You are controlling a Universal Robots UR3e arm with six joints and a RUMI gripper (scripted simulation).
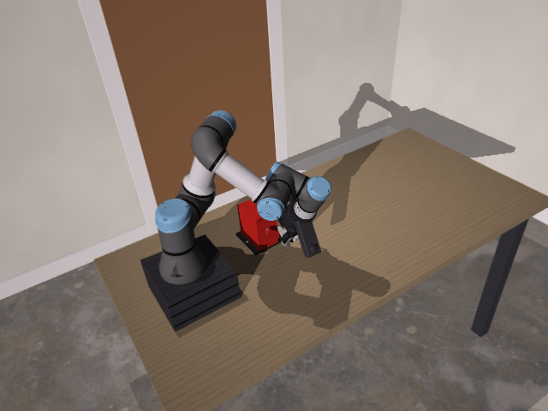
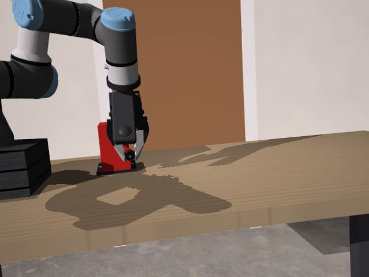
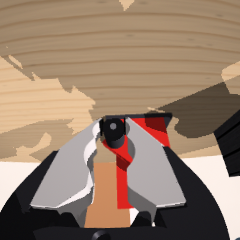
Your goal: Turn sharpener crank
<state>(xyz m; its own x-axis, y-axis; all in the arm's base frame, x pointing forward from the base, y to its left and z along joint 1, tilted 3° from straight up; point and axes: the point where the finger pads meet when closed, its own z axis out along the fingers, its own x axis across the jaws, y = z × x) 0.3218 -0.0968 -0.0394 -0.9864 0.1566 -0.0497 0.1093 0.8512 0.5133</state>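
The red sharpener (image 1: 253,225) (image 2: 109,153) (image 3: 157,126) stands on a black base plate on the table, close to the arm's base. Its crank ends in a black round handle (image 2: 129,154) (image 3: 114,131), which sits low on the sharpener's side, near the table. My gripper (image 2: 130,155) (image 3: 113,119) (image 1: 285,239) points down from above and is shut on this black handle, one grey finger on each side. The red crank arm (image 3: 122,165) runs back between the fingers in the wrist view.
The arm's black stacked base block (image 1: 194,292) (image 2: 21,167) stands just left of the sharpener. The wooden table (image 1: 420,199) (image 2: 268,179) stretches to the right. A brown door (image 1: 186,66) is behind.
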